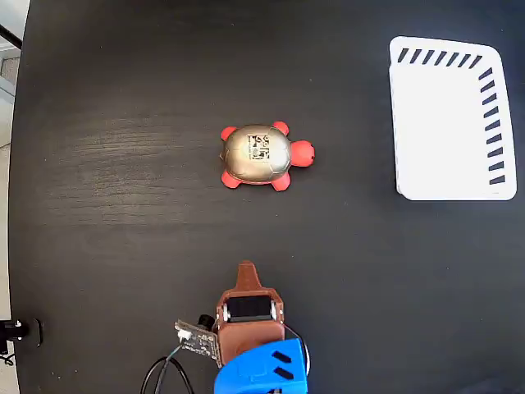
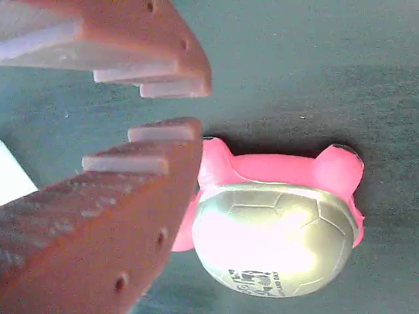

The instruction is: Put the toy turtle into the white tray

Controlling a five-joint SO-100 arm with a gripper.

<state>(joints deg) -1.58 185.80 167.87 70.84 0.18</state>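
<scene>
The toy turtle (image 1: 258, 156) rests on the black table near the middle in the fixed view, gold shell with a code sticker up, red head pointing right. The white tray (image 1: 449, 123) lies flat at the upper right, nothing in it, well apart from the turtle. My gripper (image 1: 246, 268) sits low in that view, below the turtle and a clear gap from it. In the wrist view the turtle (image 2: 275, 235) lies just beyond the brown fingertips (image 2: 173, 134). The gripper (image 2: 196, 108) is partly open, with a clear gap between the jaws and nothing held.
The black table (image 1: 123, 164) fills the fixed view, its left edge running along the frame's left side. The arm's blue base and cables (image 1: 262, 369) sit at the bottom centre. A sliver of white (image 2: 10, 173) shows at the wrist view's left edge.
</scene>
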